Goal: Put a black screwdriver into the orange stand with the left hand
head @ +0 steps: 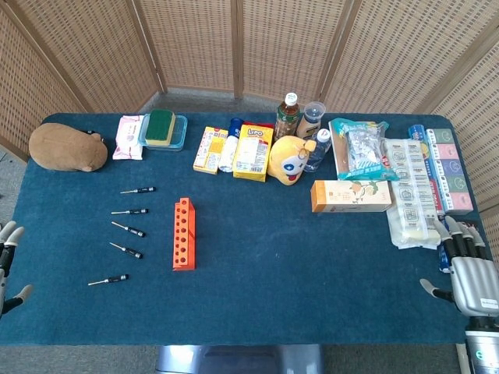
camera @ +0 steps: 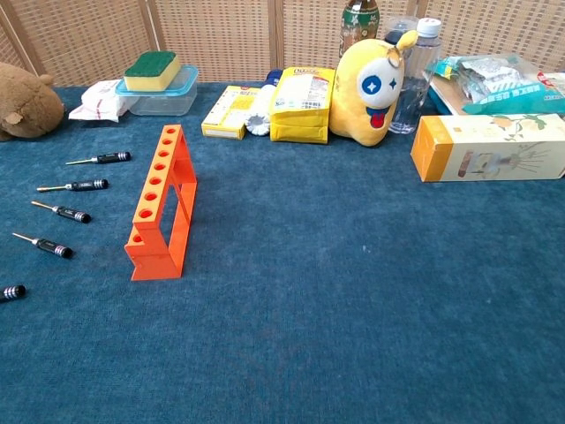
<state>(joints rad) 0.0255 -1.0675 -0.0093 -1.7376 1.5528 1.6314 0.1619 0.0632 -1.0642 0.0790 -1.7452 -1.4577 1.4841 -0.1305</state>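
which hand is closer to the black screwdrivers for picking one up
Left. The left hand sits open at the table edge beside the screwdrivers; the right hand is across the table, beyond the orange stand.

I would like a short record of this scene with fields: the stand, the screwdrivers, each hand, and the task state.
stand: orange stand upright on the blue table, its holes all empty
screwdrivers: five black screwdrivers lying on the cloth left of the stand, none touched
left hand: left hand at the table's left edge, fingers apart, holding nothing
right hand: right hand at the right edge, fingers apart, holding nothing
task state: not yet begun
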